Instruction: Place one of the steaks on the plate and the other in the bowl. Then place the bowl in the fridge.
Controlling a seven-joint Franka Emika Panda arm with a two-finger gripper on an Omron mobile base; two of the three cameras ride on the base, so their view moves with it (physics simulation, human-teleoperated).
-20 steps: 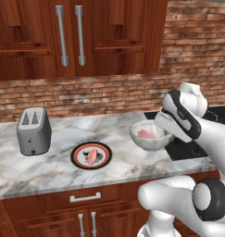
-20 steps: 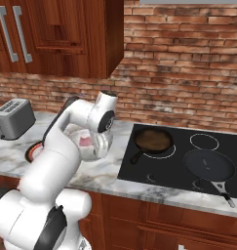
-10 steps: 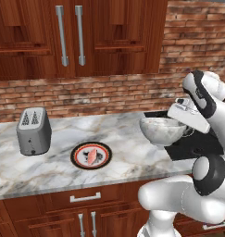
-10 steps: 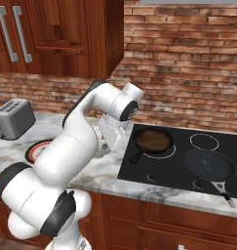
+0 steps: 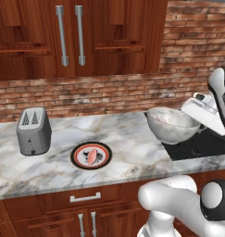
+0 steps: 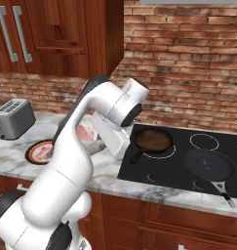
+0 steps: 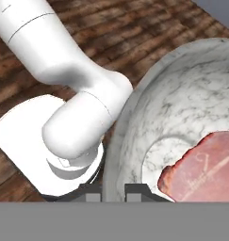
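The gripper [image 7: 113, 190] is clamped on the rim of the bowl [image 5: 171, 124], holding it, one steak [image 7: 205, 169] inside, just above the counter right of the plate [image 5: 90, 155], presumably bound for the fridge.

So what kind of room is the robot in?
It looks like a kitchen, a computer-made one. There is a black stovetop with frying pans on it, a toaster on a marble counter, wooden cupboards on a brick wall, and raw steak on a plate.
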